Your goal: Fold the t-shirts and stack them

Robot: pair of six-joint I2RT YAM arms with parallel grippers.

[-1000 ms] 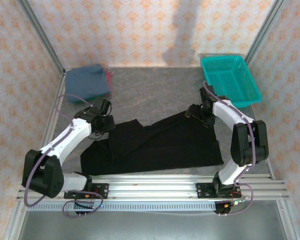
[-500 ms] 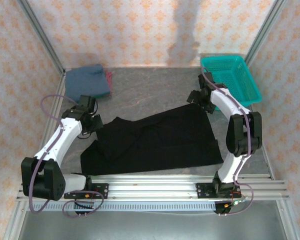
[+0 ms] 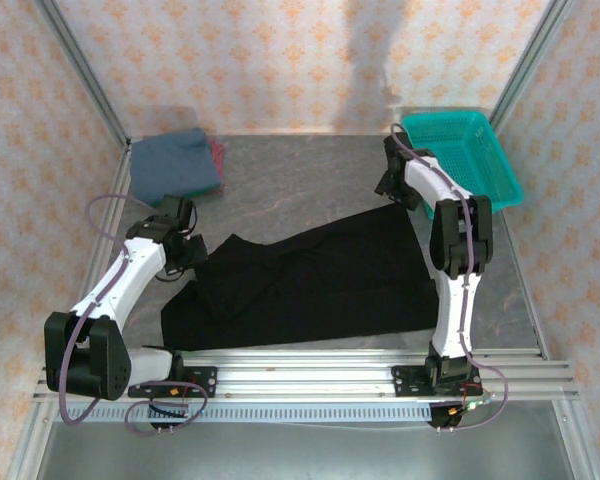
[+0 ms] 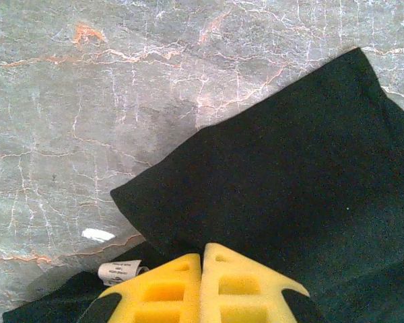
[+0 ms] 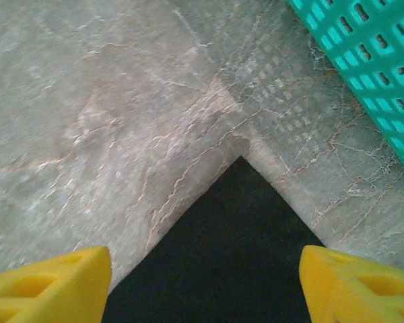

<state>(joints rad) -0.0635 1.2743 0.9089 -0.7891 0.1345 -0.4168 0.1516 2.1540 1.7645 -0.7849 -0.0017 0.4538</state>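
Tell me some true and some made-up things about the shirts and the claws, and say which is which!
1. The black t-shirt lies spread out on the table. True.
2. The teal basket is full of shirts. False: it looks empty.
3. The right claw is shut tight. False: its fingers stand wide apart, and the black t-shirt's corner shows between them.
4. The left claw has its fingers pressed together. True.
5. A folded slate-blue t-shirt sits in the far left corner. True.
6. The pinkish-red t-shirt lies on the black one. False: it peeks out beside the slate-blue t-shirt.
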